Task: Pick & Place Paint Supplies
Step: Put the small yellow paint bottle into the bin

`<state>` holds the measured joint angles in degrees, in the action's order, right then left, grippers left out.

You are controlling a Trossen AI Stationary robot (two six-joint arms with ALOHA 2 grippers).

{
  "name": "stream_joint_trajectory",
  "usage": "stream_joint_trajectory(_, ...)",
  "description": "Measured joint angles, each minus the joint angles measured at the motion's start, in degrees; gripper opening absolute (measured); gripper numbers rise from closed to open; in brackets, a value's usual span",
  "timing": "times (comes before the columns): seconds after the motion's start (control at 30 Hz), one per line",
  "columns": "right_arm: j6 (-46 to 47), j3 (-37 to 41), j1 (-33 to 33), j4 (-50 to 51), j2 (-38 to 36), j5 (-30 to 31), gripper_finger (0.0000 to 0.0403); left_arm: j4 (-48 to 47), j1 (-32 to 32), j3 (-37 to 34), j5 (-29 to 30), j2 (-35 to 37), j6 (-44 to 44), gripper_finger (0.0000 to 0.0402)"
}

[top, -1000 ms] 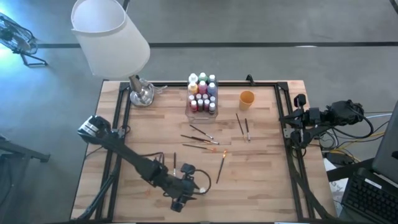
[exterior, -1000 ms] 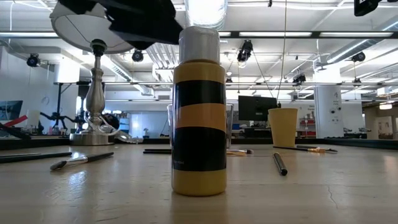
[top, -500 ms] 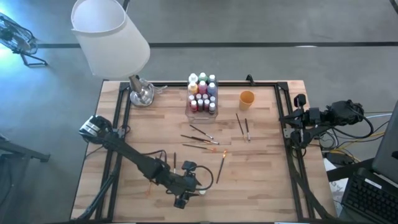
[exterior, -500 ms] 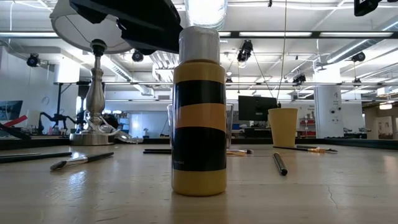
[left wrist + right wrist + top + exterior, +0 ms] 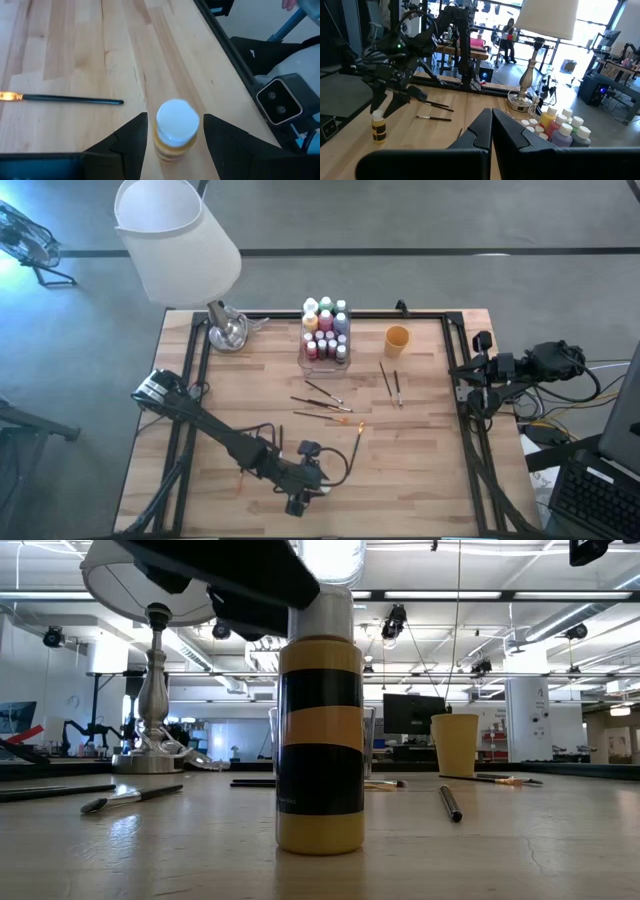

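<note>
A yellow paint bottle [image 5: 172,149] with black bands and a white cap stands upright on its base near the table's near edge, large in the low view [image 5: 320,730]. My left gripper [image 5: 175,116] is open, slanting down, with one finger on each side of the cap [image 5: 177,120] and a gap showing on both sides. In the high view it [image 5: 306,492] covers most of the bottle. More paint bottles fill a clear box [image 5: 326,330] at the far middle. Several paintbrushes [image 5: 320,398] lie loose mid-table. My right gripper [image 5: 491,125] is shut and waits over the table's right side [image 5: 478,370].
An orange cup [image 5: 397,338] stands right of the clear box. A lamp with a white shade [image 5: 175,240] and a silver base [image 5: 227,330] is at the far left corner. One brush [image 5: 65,99] lies just beyond the yellow bottle. A black frame [image 5: 465,410] runs along the table's sides.
My left gripper has moved a little toward the table's right and slightly down, staying open. Its fingers now stand around the yellow bottle's cap. The bottle has not moved.
</note>
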<state>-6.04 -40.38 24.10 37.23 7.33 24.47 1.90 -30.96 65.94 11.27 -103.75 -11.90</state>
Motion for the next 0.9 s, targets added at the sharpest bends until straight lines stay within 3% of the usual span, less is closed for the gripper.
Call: stream_joint_trajectory(0.9,0.0,0.0,0.0,-0.01,-0.01,0.0,0.0008,0.23,0.91,0.4,-1.91,-0.67,-0.49,0.0197)
